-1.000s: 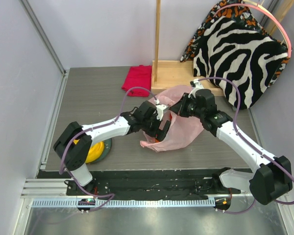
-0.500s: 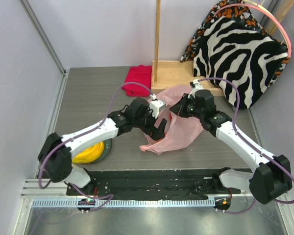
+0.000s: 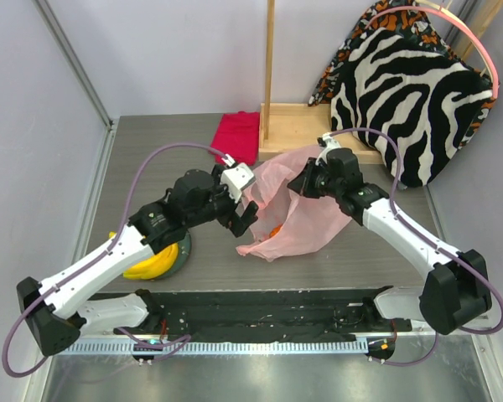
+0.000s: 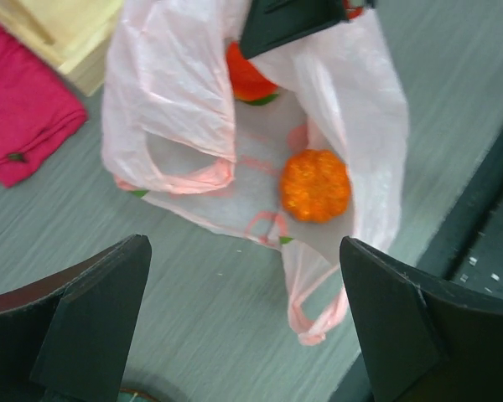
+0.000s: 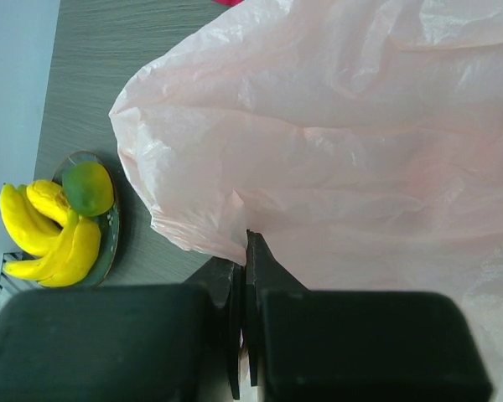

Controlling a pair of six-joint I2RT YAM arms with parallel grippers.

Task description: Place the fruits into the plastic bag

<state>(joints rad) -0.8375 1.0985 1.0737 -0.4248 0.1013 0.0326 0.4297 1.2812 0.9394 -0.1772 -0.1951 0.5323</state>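
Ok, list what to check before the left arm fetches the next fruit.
1. Left gripper open and empty: ok.
2. Right gripper shut on the plastic bag edge: ok.
3. Bag mouth open, interior visible from the left wrist: ok.
4. Orange fruit and red fruit inside the bag: ok.
5. Green fruit and bananas bagged: not ok, both lie on the plate.
6. Free path to the plate: cannot tell.
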